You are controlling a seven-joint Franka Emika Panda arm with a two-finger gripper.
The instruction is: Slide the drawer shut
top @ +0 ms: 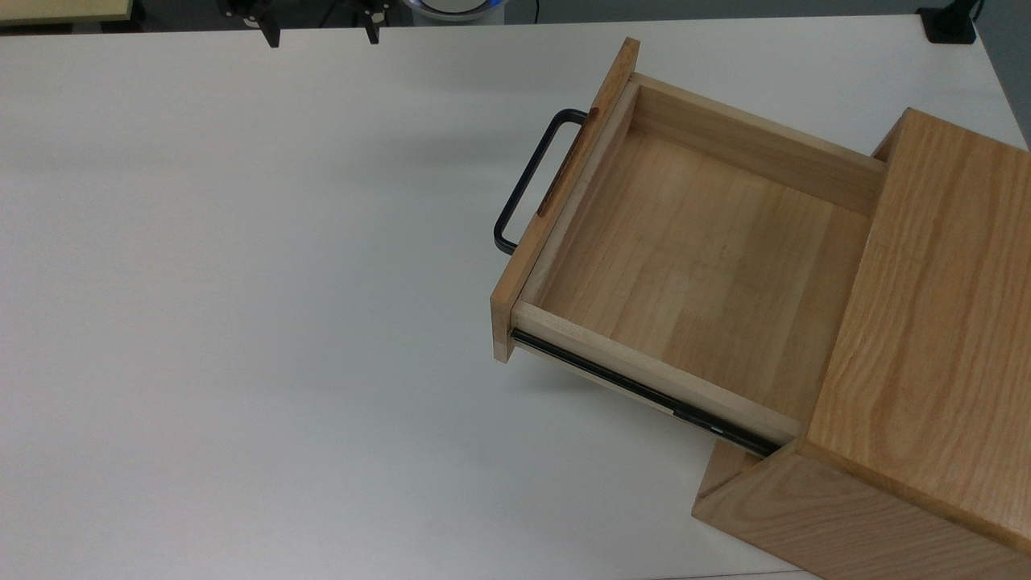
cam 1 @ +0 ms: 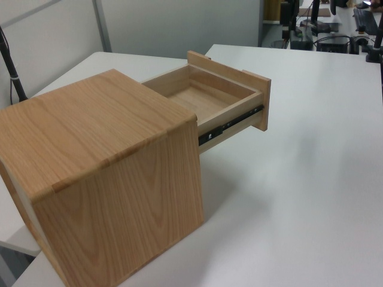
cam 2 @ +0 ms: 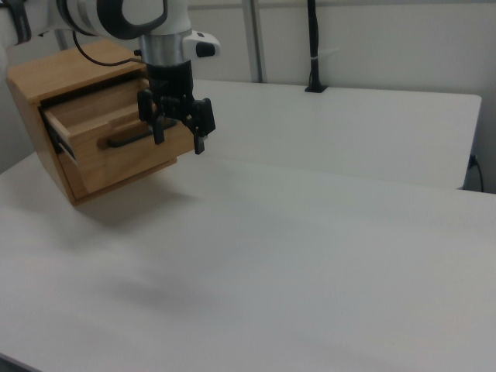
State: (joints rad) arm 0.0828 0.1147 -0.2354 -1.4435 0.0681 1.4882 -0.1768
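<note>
On table (top: 242,322), drawer (top: 693,266) open, gripper (cam 2: 179,132) spread

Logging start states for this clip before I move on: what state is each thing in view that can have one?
Light wooden box-shaped drawer: pulled far out of the cabinet, nothing inside.
Black U-shaped metal bar handle: on the drawer's front panel, untouched.
Black side rail: extended, exposed.
Oak-grain cabinet body: upright on the white table.
Black two-finger gripper: open, holding nothing, in the air.
</note>
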